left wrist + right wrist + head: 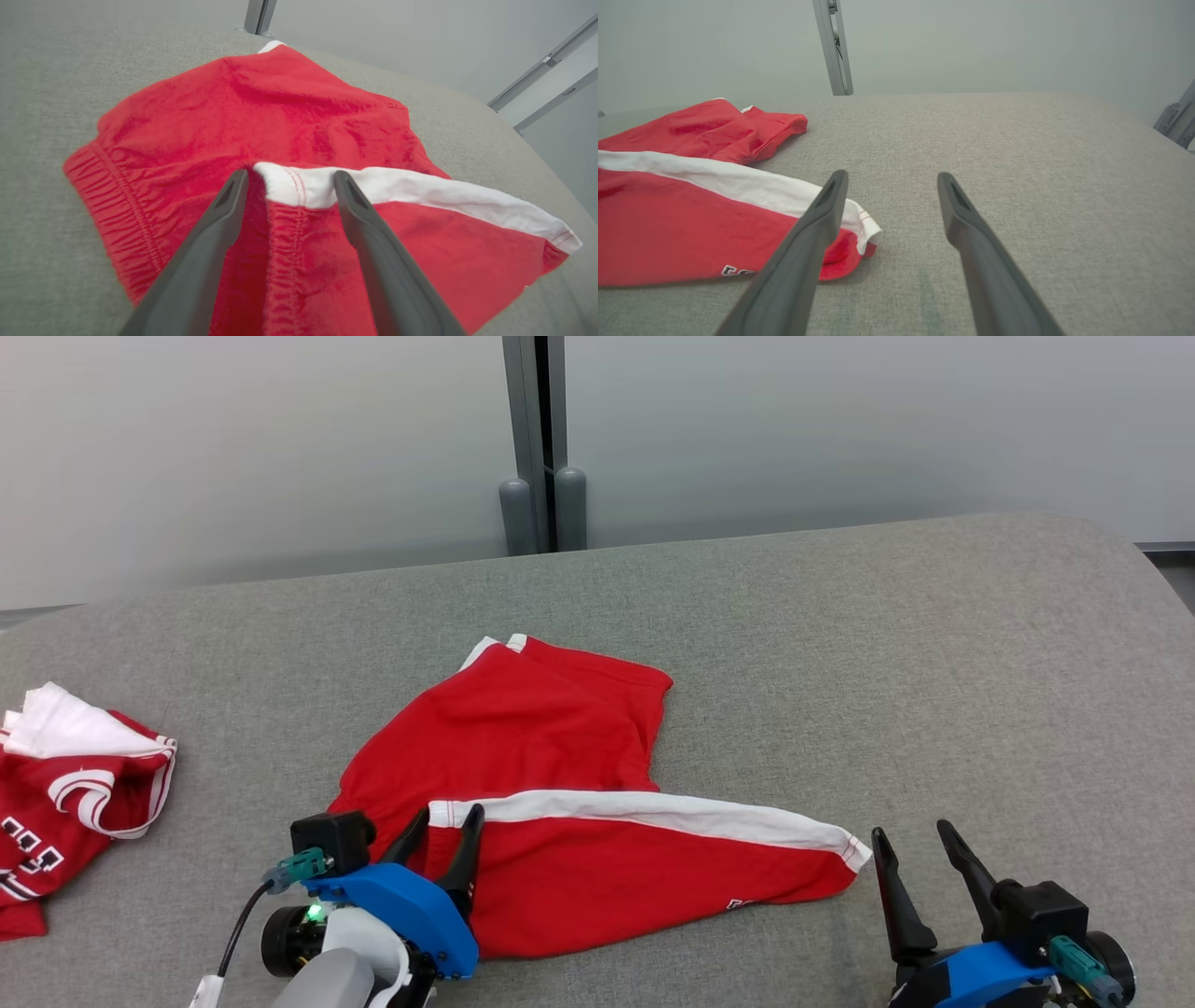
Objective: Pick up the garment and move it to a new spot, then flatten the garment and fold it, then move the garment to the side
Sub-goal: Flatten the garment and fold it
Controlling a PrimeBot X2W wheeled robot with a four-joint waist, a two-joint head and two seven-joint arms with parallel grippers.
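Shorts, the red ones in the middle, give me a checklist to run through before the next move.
1. Jaws of left gripper open: ok.
2. Those jaws astride the end of the stripe: ok.
3. Those jaws touching cloth: cannot tell.
4. Jaws of right gripper open: ok.
5. That gripper over the shorts: not ok, it is beside their corner, over the cushion.
6. Shorts flat: not ok, folded over.

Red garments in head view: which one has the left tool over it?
The white-striped shorts mid-surface; the open left tool straddles the stripe's end. The lettered garment lies apart, far left.
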